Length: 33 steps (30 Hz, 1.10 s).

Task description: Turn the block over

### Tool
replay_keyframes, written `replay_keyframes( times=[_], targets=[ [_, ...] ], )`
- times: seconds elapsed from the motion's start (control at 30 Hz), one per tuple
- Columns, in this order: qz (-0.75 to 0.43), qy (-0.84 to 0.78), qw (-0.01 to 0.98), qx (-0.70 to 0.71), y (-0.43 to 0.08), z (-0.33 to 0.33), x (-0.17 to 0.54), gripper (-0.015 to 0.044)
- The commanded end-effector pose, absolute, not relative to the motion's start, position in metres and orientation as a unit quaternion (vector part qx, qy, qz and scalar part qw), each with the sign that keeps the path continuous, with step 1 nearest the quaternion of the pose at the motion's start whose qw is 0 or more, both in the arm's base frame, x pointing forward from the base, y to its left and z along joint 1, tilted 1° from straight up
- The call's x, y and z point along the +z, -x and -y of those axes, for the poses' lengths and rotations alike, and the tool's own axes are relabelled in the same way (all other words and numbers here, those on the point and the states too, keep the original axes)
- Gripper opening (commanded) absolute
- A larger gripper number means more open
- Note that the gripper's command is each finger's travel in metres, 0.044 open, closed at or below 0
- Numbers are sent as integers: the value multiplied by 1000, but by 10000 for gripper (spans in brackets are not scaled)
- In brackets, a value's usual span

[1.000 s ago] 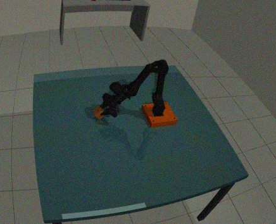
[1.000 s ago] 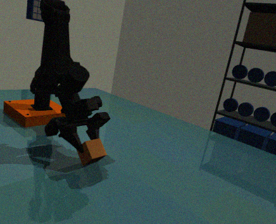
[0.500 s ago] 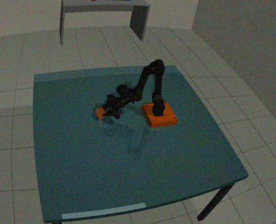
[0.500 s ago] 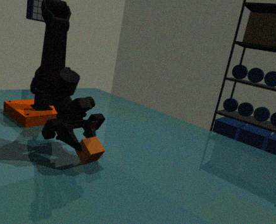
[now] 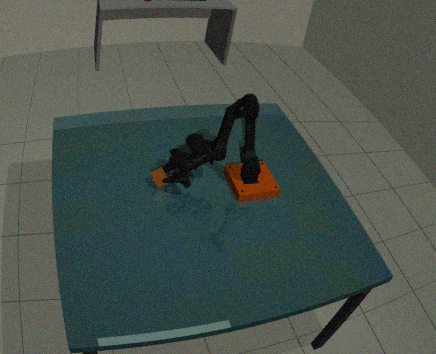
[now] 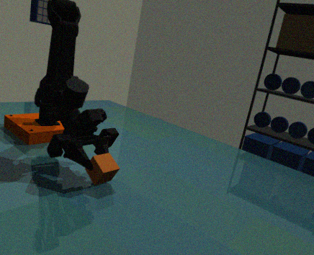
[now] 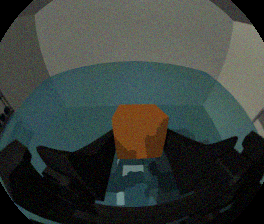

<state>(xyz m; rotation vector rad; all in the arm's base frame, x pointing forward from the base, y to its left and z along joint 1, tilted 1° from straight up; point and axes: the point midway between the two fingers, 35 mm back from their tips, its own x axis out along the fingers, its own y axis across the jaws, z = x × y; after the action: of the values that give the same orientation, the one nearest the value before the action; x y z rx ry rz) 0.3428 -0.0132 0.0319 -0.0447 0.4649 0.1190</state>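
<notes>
The orange block (image 5: 159, 177) (image 6: 104, 171) (image 7: 139, 127) is held tilted, with one lower edge or corner close to the table (image 5: 147, 260) (image 6: 189, 209). Whether it touches the table is hard to tell. My gripper (image 5: 163, 176) (image 6: 96, 160) (image 7: 138, 131) is shut on the block, one finger on each side, and reaches low and slanted outward over the table. The block sticks out past the fingertips. The faces in view look plain orange, with no mark I can make out; the faces turned away are hidden.
The arm's orange base (image 5: 258, 188) (image 6: 32, 133) stands on the table behind the gripper. A pale strip (image 5: 164, 334) lies along the table's near edge in the top view. A shelf rack (image 6: 261, 77) and a grey bench (image 5: 167, 11) stand beyond the table.
</notes>
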Motion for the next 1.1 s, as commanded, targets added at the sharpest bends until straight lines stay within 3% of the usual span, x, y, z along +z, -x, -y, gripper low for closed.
replay_keyframes(
  times=[0.0, 0.07, 0.63, 1.07],
  targets=[
    [-227, 19, 972, 60, -343, 13, 33, 0],
    [-227, 19, 972, 60, -343, 13, 33, 0],
    [-227, 19, 972, 60, -343, 13, 33, 440],
    [-227, 19, 972, 60, -343, 13, 33, 440]
  ],
)
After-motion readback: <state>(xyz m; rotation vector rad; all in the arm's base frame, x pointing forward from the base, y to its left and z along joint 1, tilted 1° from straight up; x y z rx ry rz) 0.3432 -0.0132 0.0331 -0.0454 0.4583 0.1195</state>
